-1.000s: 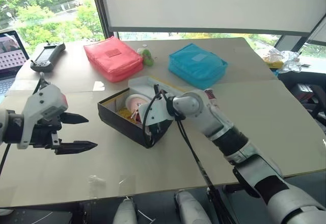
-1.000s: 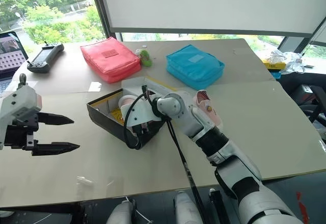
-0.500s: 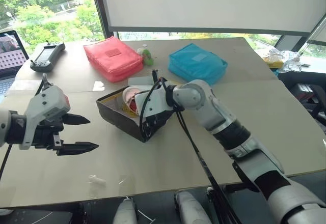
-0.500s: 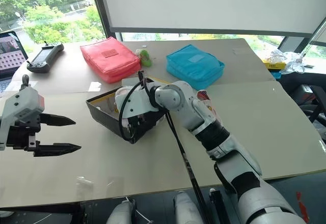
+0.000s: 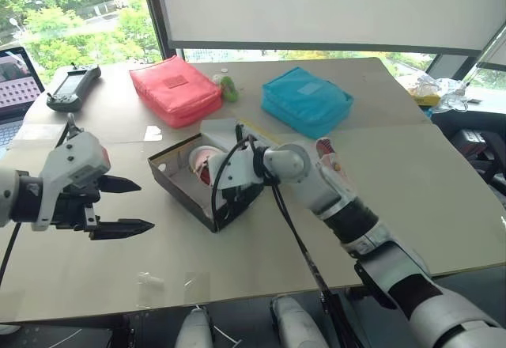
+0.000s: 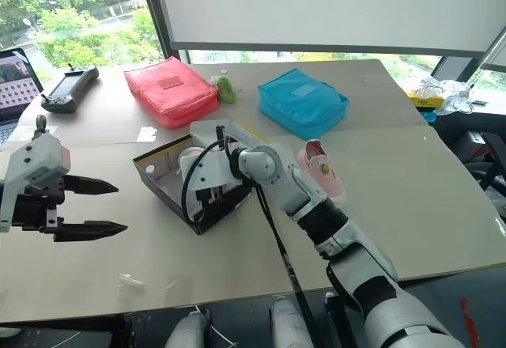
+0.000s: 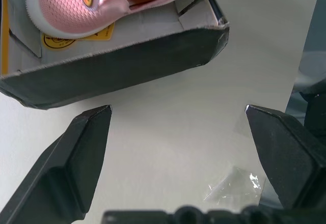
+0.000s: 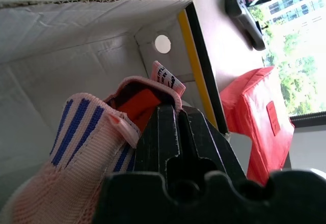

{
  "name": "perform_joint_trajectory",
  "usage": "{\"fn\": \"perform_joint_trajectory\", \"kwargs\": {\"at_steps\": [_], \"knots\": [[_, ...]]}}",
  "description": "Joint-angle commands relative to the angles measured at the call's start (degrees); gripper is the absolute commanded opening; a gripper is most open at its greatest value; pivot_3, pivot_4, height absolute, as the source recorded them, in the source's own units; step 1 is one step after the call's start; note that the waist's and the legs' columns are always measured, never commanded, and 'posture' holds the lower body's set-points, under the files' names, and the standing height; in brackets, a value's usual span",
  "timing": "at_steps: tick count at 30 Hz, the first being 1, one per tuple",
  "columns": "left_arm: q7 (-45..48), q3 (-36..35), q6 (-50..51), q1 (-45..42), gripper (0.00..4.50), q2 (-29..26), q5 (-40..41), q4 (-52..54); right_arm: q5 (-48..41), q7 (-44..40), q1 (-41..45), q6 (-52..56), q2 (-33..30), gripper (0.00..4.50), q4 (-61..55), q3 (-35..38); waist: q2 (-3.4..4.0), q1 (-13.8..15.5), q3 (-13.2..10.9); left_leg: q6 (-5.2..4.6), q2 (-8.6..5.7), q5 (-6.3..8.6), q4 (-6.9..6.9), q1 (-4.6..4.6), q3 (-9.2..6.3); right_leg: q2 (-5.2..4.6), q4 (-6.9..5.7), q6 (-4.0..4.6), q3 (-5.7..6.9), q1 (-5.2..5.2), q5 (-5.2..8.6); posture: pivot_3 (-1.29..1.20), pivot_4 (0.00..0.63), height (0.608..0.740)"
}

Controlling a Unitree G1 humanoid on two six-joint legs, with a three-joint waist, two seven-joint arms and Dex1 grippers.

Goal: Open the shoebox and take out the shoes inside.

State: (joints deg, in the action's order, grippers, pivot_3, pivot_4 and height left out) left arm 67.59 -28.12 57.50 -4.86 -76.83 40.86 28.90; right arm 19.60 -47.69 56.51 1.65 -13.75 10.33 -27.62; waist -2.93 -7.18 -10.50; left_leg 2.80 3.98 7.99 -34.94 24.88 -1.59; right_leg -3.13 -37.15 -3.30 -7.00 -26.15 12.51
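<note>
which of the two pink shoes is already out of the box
The pink shoe lying on the table by the right forearm is out. The other shoe is inside the shoebox, pinched by the right gripper.

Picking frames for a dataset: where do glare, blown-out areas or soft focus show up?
Left eye view: daylight through the window washes out the trees; the table reflects it softly. Left wrist view: the shoebox and pink shoe read clearly. Right wrist view: the right pincer, very close, looks soft; the red pouch stays legible.
</note>
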Motion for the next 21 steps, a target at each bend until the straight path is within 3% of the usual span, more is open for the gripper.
{"fn": "perform_joint_trajectory", "kwargs": {"at_steps": [1, 6, 13, 15, 21], "knots": [[0.0, -0.9, -0.7, -0.8, 4.5, -0.7, 0.0, 0.1, -4.7, 0.3, 4.7, 5.6, 1.2, 0.12, -5.3, 6.6, 0.0, 0.0, 0.0, 0.0, 0.0, 0.0, 0.01, 0.0, 0.0, 0.0, 0.0, 0.0, 0.01, 0.0, 0.0, 0.0, 0.15, 0.74], [-0.1, -0.4, -1.1, -1.1, 4.5, -0.7, 0.0, 0.2, -11.6, -1.9, 7.1, 16.3, 2.7, 0.12, -9.1, 11.2, 0.01, 0.0, 0.0, 0.0, 0.01, 0.0, 0.09, 0.01, -0.01, 0.0, 0.0, -0.25, 0.03, -0.02, -0.12, 0.0, 0.15, 0.74], [0.0, 1.7, -1.9, -2.9, 4.5, -0.7, 0.0, -0.6, -16.2, -1.5, 9.7, 21.6, 0.3, 0.12, -7.2, 15.5, 0.01, 0.0, 0.0, 0.0, 0.01, 0.0, 0.08, 0.07, -0.02, -0.01, 0.02, -0.22, 0.05, -0.03, -0.05, 0.0, 0.15, 0.74], [0.2, 2.2, -2.4, -3.4, 4.5, -0.7, 0.2, -1.1, -19.3, -3.0, 11.5, 24.5, -3.0, 0.12, -5.2, 19.3, 0.03, 0.2, 0.0, 0.0, 0.01, 0.0, 0.07, 0.08, -0.02, -0.01, 0.02, -0.19, 0.05, -0.03, -0.04, 0.0, 0.15, 0.74], [-0.1, 5.9, -4.4, -7.8, 4.5, 0.8, 1.1, -3.3, -25.0, -8.3, 16.4, 28.4, -21.5, 0.12, 8.8, 29.2, 0.05, 1.8, -0.1, 0.0, -0.02, 0.0, 0.01, 0.25, 0.01, -0.09, 0.17, -0.02, 0.08, -0.01, 0.15, 0.0, 0.15, 0.74]]}}
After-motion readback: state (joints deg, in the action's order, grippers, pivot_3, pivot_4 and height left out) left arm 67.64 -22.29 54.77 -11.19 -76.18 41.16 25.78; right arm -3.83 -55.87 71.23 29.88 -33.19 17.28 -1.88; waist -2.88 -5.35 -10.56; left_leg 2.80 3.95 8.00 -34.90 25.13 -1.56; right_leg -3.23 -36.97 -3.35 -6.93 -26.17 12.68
